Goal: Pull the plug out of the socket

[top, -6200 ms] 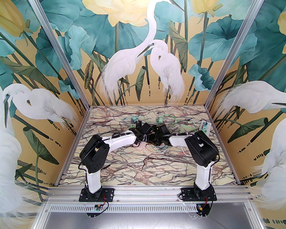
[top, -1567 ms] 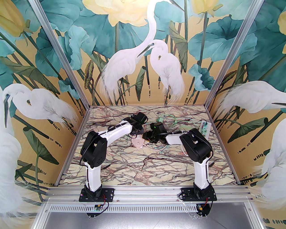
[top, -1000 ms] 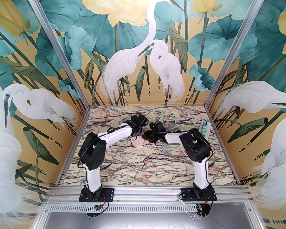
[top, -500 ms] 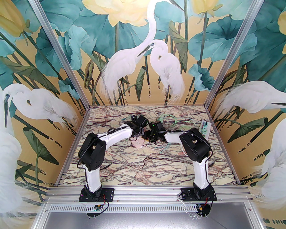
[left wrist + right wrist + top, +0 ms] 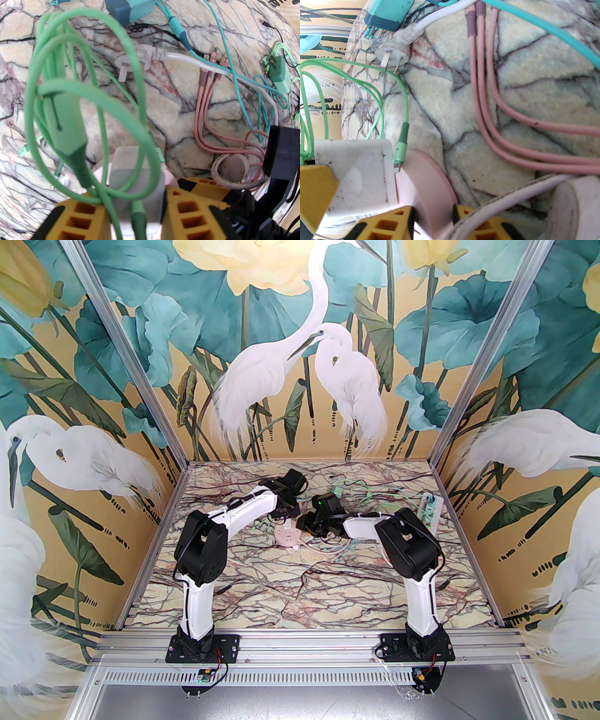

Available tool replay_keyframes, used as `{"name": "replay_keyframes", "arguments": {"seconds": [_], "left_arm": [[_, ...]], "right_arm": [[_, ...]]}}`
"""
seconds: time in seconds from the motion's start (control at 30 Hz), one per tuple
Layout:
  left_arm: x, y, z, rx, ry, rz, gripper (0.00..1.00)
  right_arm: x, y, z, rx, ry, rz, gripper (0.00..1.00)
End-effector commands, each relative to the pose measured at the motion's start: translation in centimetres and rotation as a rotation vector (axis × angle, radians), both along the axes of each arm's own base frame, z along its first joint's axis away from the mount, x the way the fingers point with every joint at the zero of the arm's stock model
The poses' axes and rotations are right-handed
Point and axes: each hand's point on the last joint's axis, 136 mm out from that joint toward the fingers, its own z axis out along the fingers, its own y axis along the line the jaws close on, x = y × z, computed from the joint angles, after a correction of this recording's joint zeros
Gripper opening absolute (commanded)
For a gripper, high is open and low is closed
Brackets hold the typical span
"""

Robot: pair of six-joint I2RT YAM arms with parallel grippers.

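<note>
Holding the white block-shaped plastic plug in the left tool, closed narrow on its two flanks, low in the middle of the left wrist view behind a light green looped cable. Pinching the round pink plastic socket by its rim in the right tool, likewise closed tight, at the bottom centre of the right wrist view. Against the top view of half a second ago: left forearm swung steeper, wrist lifted toward the upper part of the frame, more of the pink face laid bare at the centre of the marble-patterned worktop. Right arm nearly in place, bracing. Probably the start of the pull, then, one side hauling and the other anchoring. Not clearly free yet: in the right wrist view, plug flush against the left face of the socket, no gap and no pins to be seen, so likely seated or only just easing out. Still to do: draw straight away from that face, without twisting, until clear. Worth watching: the green loop draped across the plug and the left tool, liable to snag or drag; also the three-strand pink rubber cable up the middle of that view and a loose white two-pin plug at upper left, lying apart, not the one in hand.
</note>
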Motion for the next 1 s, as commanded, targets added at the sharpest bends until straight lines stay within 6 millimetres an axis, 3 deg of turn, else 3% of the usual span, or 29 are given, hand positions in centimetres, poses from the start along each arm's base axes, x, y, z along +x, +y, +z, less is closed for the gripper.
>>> {"name": "replay_keyframes", "arguments": {"seconds": [0.0,0.23,0.57,0.77,0.97], "left_arm": [[-0.4,-2.5,0.0,-0.122,0.001,-0.024,0.20],[-2.4,-3.8,1.3,-0.077,-0.091,-0.078,0.18],[-5.1,-4.4,1.3,0.012,-0.171,-0.090,0.14],[-4.7,-4.4,1.9,0.023,-0.158,-0.093,0.14],[-2.7,-3.7,2.6,0.006,-0.136,-0.077,0.15]], "right_arm": [[-5.0,-4.2,-9.8,-0.290,0.222,-0.028,0.34],[-5.0,-4.3,-10.1,-0.300,0.228,-0.031,0.34],[-5.1,-4.5,-10.4,-0.306,0.231,-0.034,0.34],[-5.0,-4.4,-10.3,-0.302,0.232,-0.035,0.34],[-5.1,-4.4,-10.4,-0.303,0.232,-0.033,0.34]]}}
